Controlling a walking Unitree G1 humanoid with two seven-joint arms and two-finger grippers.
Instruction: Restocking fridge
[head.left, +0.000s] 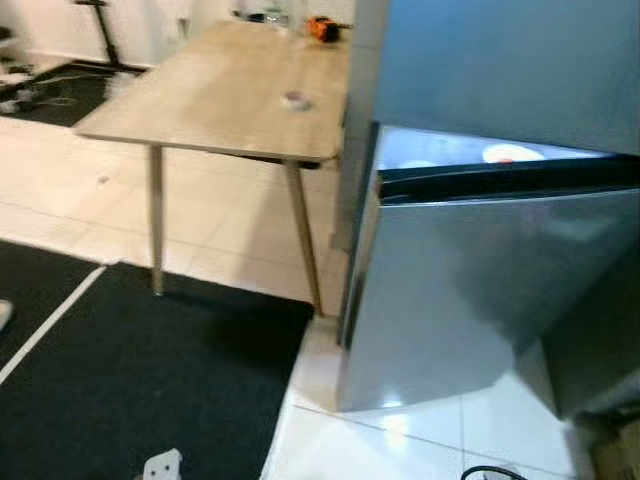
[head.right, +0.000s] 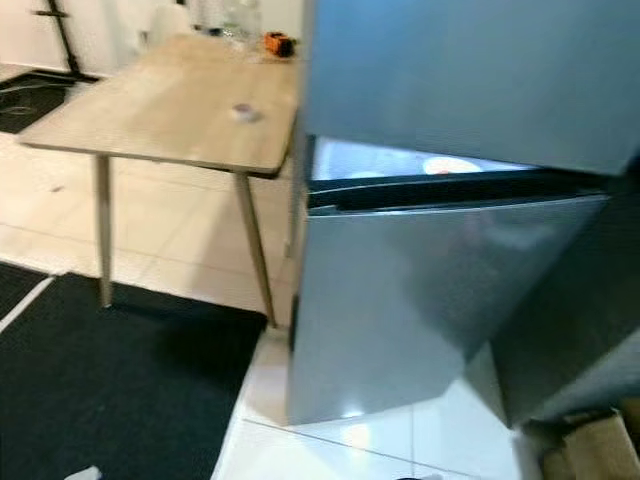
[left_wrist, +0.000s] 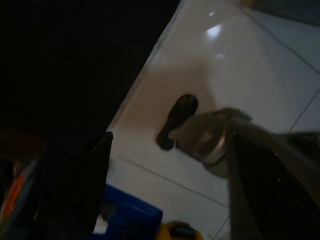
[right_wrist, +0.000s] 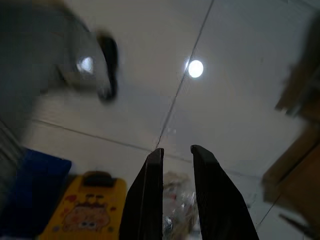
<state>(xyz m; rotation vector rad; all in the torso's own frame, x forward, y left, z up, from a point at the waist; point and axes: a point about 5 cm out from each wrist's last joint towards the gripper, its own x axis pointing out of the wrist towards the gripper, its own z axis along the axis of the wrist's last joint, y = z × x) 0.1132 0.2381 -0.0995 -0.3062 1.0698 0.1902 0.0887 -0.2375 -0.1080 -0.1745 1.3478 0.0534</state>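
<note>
Long black fingers (right_wrist: 145, 205) taper toward blunt tips (matte, slightly glossy edges).

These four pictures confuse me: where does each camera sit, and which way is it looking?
Left eye view: on the head, looking forward and down at the fridge and wooden table.
Right eye view: same head, same fridge and table.
Left wrist view: on the left arm, looking down at floor tiles past the left gripper.
Right wrist view: on the right arm, looking down past the right gripper; both show a blue item.
</note>
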